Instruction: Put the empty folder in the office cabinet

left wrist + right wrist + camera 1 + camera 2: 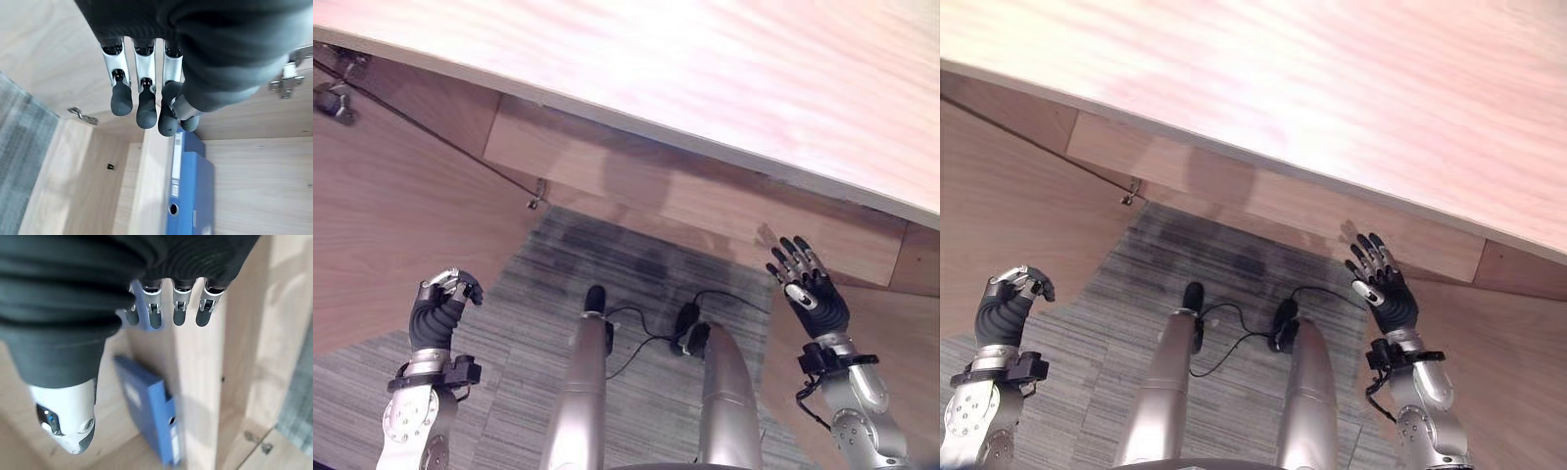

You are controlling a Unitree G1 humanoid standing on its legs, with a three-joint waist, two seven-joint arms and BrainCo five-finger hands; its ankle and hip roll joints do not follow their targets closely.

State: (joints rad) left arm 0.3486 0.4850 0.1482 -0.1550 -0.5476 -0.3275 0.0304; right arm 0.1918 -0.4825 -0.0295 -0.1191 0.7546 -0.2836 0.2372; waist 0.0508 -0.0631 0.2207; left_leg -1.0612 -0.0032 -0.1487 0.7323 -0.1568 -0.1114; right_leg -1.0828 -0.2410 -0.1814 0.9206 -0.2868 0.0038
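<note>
So the blue folder (188,191) is lying on its side inside the light wooden office cabinet (254,171), resting on a horizontal shelf, with its spine and the round finger hole facing out; you can see it in both wrist views and nothing is touching it. Neither hand has anything in it. The left hand (448,291) is down at the lower left of the head view over the grey striped carpet (636,264), fingers loosely curled in toward the palm, gripping nothing. The right hand (808,279) is raised on the other side with its fingers spread out straight and splayed wide, palm empty, near the wood panelling below the pale cabinet top (724,69) that runs across the upper part of the view. An open cabinet door (391,206) sits off to the robot's left, with a metal hinge (537,196) at its edge.
</note>
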